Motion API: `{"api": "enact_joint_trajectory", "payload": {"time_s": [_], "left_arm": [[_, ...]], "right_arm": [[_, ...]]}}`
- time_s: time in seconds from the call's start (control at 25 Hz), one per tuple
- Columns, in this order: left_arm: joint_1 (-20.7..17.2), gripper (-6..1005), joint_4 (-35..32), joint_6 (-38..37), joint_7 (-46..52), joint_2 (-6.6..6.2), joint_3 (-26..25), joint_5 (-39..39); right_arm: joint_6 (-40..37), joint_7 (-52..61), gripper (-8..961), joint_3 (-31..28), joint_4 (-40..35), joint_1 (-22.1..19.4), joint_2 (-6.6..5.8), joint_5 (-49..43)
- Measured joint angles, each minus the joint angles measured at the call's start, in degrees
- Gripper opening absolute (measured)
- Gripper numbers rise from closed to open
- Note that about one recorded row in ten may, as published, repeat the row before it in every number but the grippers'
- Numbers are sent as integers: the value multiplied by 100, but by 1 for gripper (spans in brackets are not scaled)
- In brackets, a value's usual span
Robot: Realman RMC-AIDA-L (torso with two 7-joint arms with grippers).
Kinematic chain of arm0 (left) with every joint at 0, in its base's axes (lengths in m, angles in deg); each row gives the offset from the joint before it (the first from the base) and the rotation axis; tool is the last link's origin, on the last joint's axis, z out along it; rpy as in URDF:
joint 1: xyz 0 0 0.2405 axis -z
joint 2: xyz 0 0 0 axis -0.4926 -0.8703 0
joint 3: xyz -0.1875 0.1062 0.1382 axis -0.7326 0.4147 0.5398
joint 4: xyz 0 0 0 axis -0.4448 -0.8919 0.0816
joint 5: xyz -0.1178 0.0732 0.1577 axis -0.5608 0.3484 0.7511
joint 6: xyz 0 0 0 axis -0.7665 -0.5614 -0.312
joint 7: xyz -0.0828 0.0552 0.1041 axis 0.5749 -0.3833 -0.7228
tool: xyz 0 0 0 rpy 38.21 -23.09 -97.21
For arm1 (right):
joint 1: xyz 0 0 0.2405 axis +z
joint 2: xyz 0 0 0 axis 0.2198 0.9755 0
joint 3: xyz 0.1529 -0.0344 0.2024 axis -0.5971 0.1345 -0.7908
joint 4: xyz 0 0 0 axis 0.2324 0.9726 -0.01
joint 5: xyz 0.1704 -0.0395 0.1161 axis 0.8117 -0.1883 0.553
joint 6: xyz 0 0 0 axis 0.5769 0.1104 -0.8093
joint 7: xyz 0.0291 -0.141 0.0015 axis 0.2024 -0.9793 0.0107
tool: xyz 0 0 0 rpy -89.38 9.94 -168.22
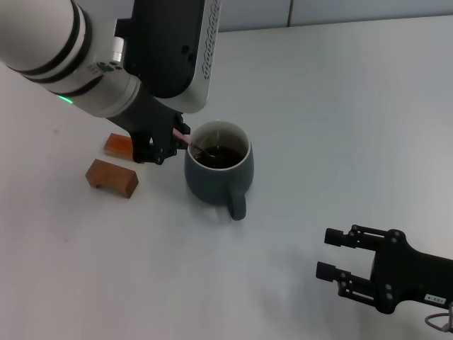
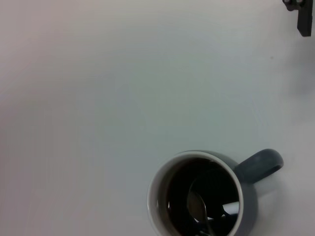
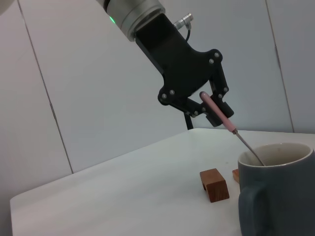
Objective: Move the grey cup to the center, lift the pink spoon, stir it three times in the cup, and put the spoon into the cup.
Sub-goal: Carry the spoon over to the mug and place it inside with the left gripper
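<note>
The grey cup point(image 1: 217, 173) stands near the middle of the white table, handle toward me, with dark liquid inside; it also shows in the left wrist view point(image 2: 199, 196) and the right wrist view point(image 3: 278, 189). My left gripper point(image 1: 172, 142) is just left of the cup rim, shut on the pink spoon point(image 1: 182, 136). In the right wrist view the left gripper point(image 3: 212, 105) pinches the spoon's pink handle point(image 3: 216, 112), and the spoon slants down into the cup. The silver bowl point(image 2: 197, 205) sits in the liquid. My right gripper point(image 1: 333, 255) is open and empty at the front right.
Two brown wooden blocks point(image 1: 112, 177) point(image 1: 119, 145) lie on the table left of the cup, under my left arm. A wall of pale panels point(image 3: 88, 88) stands behind the table.
</note>
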Motion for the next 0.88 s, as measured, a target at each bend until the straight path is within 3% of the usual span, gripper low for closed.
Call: {"api": "enact_joint_trajectory", "payload": {"time_s": [0.88], "left_arm": [[147,133,146,196,56,9,341,-135]], "right_arm": [[-1,1,583,0,1,-10,-6,-1]]}}
